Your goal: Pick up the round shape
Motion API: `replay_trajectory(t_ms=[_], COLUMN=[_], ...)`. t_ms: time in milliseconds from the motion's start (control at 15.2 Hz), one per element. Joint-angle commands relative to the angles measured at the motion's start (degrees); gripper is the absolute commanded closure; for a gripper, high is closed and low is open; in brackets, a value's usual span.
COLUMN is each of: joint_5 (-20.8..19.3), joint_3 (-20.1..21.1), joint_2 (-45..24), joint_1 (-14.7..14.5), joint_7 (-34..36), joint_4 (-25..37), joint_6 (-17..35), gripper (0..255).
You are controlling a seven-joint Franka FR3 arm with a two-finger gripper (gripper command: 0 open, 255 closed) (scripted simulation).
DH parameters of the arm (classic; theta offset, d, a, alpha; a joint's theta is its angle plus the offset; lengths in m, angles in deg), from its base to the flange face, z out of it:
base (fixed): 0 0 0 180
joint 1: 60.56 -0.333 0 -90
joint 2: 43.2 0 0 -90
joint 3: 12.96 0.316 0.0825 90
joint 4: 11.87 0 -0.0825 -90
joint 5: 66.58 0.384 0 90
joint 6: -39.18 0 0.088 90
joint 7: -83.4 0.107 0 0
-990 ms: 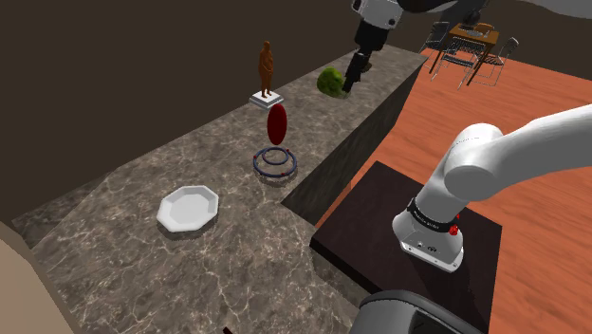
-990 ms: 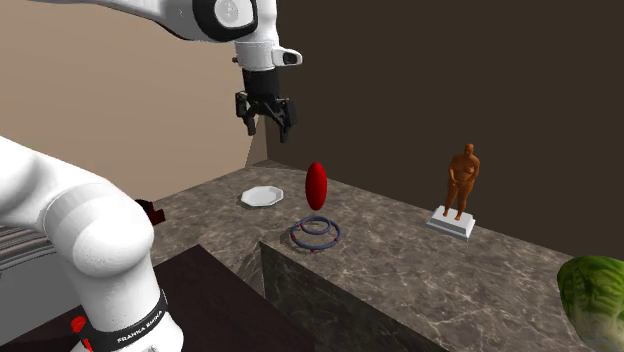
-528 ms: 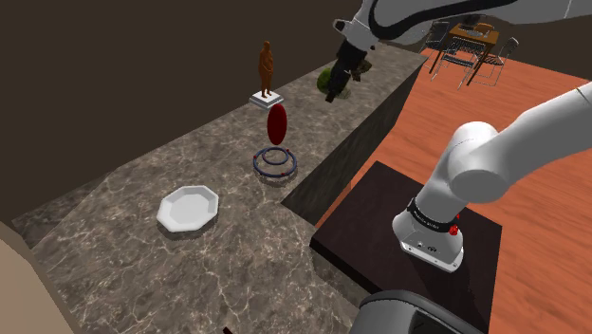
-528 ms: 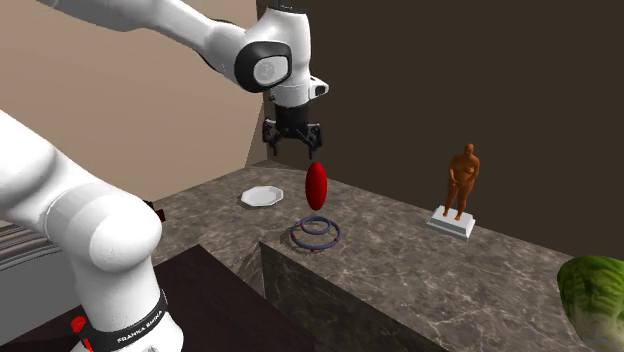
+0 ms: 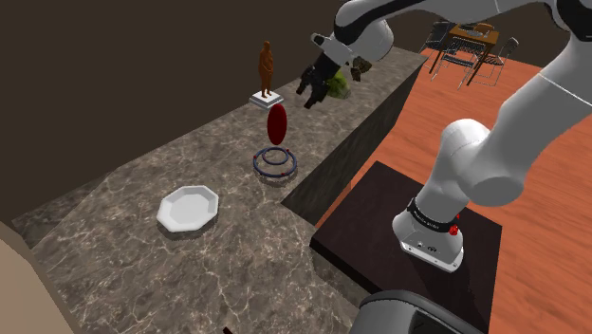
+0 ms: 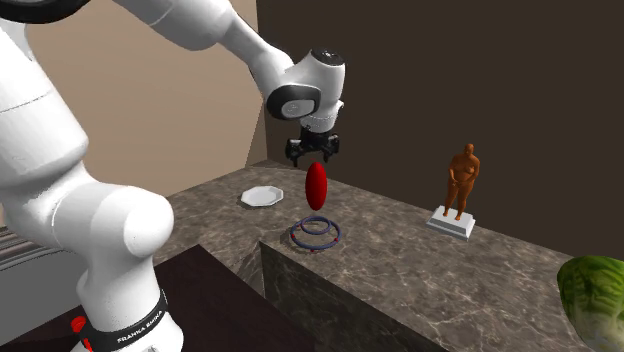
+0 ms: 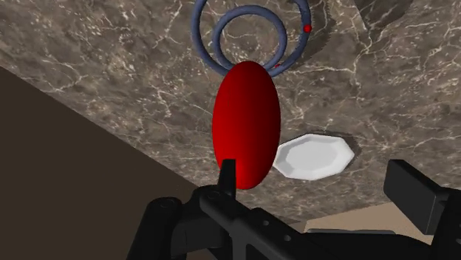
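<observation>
As we read the shoulder view from its left, a white eight-sided plate (image 5: 188, 207) lies flat on the dark veined counter (image 5: 114, 185), about midway between the counter's wall-side edge and the edge facing the stand (image 5: 379, 228). Next come two blue rings (image 5: 274, 163), one inside the other, lying close to that stand-side edge and well apart from the plate.

Over the rings rises the round shape (image 5: 276, 124), a glossy red oval set upright on its narrow end. We cannot tell whether its lower tip touches the rings or the counter. It is well along the counter from the plate, toward the far end and near the stand-side edge, and nothing holds it.

A little further on, by the wall-side edge, a brown figurine (image 5: 266, 66) stands upright on a small white base.

To its right we see the gripper (image 5: 311, 92) hanging in the air just above and a little beyond the top of the red shape, not touching it. Its two fingers are spread apart with nothing between them. From the wrist camera, the red shape lines up with one finger (image 7: 228, 177) rather than sitting in the gap.

Behind the gripper, a green leafy lump (image 5: 340, 88) sits near the counter's far corner. Off the counter, far right, a table with chairs (image 5: 471, 43) stands on the orange floor.
</observation>
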Motion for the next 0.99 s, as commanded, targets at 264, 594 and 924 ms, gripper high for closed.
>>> replay_trajectory(t_ms=[264, 594, 924], joint_5=[26.5, 32.8, 35.9], joint_3=[-8.4, -6.8, -6.2], joint_2=[-18.5, -23.7, -26.1], joint_1=[-8.8, -7.1, -6.5], joint_7=[-35.4, -42.6, -45.5], joint_4=[12.3, 14.0, 13.7], joint_6=[-7.9, -9.5, -9.3], gripper=[0, 0, 0])
